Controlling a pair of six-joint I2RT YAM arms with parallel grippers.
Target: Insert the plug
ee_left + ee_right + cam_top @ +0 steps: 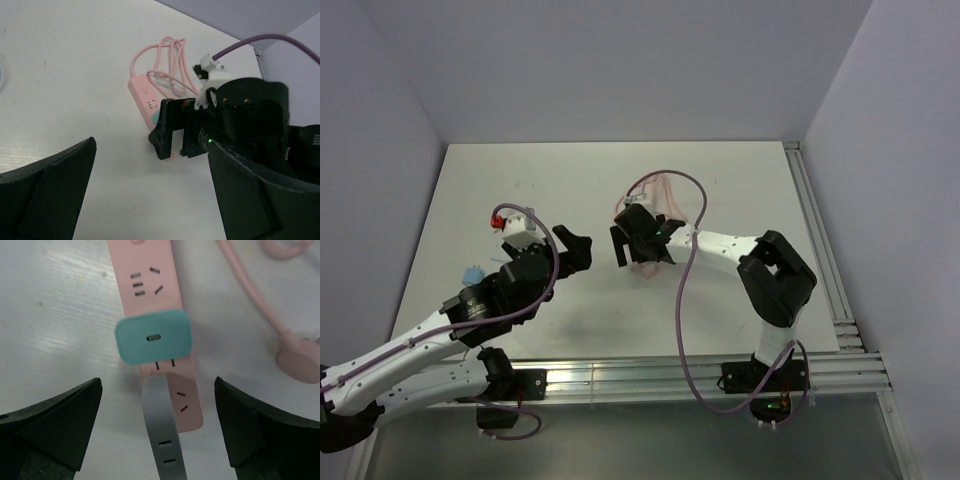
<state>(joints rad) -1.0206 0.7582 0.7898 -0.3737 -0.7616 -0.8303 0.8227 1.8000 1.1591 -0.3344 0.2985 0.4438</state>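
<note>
Plug (153,336): a teal block with a small slot in its upper face. It sits on the pink power strip (147,307), covering one socket about midway along. From here I cannot tell how deep it is seated.
Right hand (157,390): released, its fingers spread wide on either side of the strip. It hangs over the plug and grips nothing.
Left hand (150,150): also released, with nothing between its fingers. It is off to the left of the strip, well apart from it and facing that way.
Power strip: lies flat on the white table (740,180), near the middle.
Pink cord (254,290): coiled loosely on the table just beside the strip.
Purple cable (685,270): loops in the air from the right arm's wrist down toward its base.
</note>
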